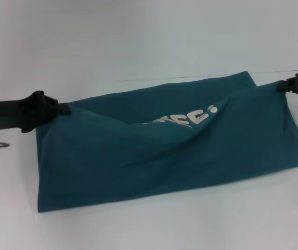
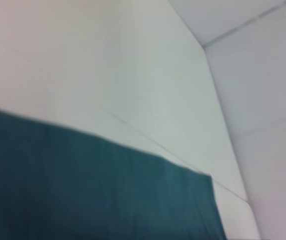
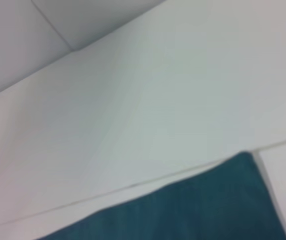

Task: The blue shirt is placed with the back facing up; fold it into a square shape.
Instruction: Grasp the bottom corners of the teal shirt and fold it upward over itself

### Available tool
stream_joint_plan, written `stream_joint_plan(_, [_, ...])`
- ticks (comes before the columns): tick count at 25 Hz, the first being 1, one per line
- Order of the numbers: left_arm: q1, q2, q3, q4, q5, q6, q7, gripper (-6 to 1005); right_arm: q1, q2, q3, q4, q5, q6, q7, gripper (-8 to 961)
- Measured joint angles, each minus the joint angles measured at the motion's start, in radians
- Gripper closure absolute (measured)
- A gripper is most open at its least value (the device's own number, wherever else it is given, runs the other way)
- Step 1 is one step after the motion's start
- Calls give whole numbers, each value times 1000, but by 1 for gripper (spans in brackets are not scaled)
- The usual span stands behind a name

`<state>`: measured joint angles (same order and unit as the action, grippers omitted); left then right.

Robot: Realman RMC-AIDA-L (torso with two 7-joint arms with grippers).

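Head view shows the blue shirt [image 1: 154, 151] on the white table [image 1: 138, 41], its near edge lifted between the left gripper [image 1: 64, 109] and right gripper [image 1: 283, 86], each clamped on a corner, probably to fold it forward

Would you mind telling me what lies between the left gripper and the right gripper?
In the head view, only the blue shirt spans between the left gripper and right gripper, each gripping a lifted corner; white lettering shows mid-span.
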<state>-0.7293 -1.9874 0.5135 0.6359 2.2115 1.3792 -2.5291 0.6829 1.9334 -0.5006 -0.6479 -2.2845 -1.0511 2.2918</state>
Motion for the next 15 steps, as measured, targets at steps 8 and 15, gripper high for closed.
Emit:
stream_joint_plan(8, [-30, -9, 24, -12, 6, -211, -9, 986, 64, 22, -57, 17, 3, 208, 1, 910])
stream_joint_plan(15, [-44, -16, 169, -50, 16, -416, -31, 986, 110, 38, -177, 102, 0, 416, -4, 911])
